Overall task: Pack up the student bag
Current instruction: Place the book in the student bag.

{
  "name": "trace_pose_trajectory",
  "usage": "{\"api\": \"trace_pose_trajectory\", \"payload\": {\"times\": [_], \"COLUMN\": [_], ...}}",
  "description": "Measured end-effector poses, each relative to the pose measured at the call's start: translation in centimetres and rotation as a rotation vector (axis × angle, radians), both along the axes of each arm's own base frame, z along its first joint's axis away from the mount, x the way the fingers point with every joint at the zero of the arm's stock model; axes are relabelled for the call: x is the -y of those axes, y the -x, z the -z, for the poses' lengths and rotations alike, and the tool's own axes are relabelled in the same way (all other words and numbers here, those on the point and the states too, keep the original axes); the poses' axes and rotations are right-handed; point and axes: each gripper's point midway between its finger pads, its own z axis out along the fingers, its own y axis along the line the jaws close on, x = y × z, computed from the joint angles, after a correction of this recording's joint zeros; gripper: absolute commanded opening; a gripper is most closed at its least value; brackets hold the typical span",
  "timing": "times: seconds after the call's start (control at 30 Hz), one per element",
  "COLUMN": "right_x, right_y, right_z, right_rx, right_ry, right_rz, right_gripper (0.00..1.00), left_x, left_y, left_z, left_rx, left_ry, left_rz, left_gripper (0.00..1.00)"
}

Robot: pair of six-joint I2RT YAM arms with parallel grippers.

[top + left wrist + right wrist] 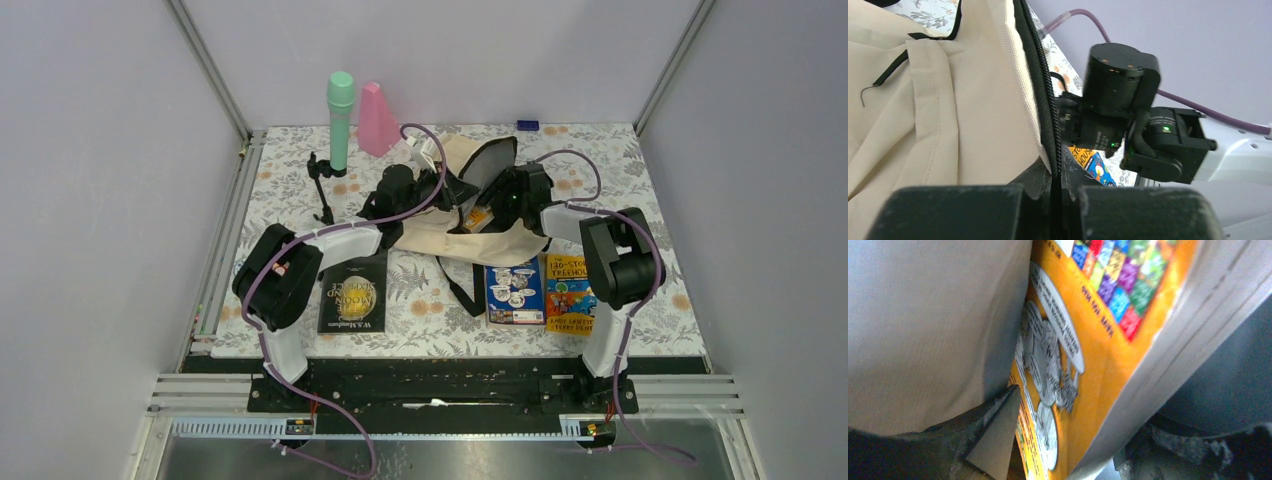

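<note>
**Floral counter: both arms at the bag**

Patterned counter (430, 318), lavender walls (100, 200) on three sides. Cream bag (445, 238) lies mid-counter toward the back, mouth propped up, grey lining (490, 165) showing, and one black strap (462, 290) trails toward the near edge.

- Left claw (1058, 197): fingers together, clamped on the bag's black zipper edge (1045, 100), with cream fabric falling away to its left. The right arm's wrist (1120, 112) is just beyond the zipper.
- Right claw (1063, 440): down inside the bag mouth, with an orange book (1098, 355) standing between its fingers and the lining pressed against the book's cover side. Fingers sit apart, one each side of the book. Can't tell if they actually press on it or just flank it.

Elsewhere on the counter:
- dark book (352, 295), flat, near the left arm
- blue book (515, 292) and yellow book (570, 293), side by side and touching, just in front of the bag
- green microphone (340, 120), upright at back left, with a pink bottle (377, 120) just beside it
- small black stand (322, 190) near the left edge
</note>
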Motion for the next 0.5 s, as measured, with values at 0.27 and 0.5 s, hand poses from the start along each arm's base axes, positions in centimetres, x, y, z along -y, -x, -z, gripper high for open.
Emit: {"api": "trace_pose_trajectory", "payload": {"times": [0.27, 0.5], "right_x": [1.4, 4.0], "right_y": [1.5, 2.2], "right_z": [-1.8, -3.5], "right_rx": [0.057, 0.097], "right_ry": [0.099, 0.244], "right_rz": [-0.029, 0.001], "right_gripper": [0.76, 0.77], "left_x": [-1.2, -3.1], "left_y": [-1.2, -2.7], "left_z": [1.1, 2.9], "left_rx": [-0.045, -0.1], "left_ry": [-0.024, -0.075], "left_rz": [-0.051, -0.135], "left_gripper": [0.0, 0.0]}}
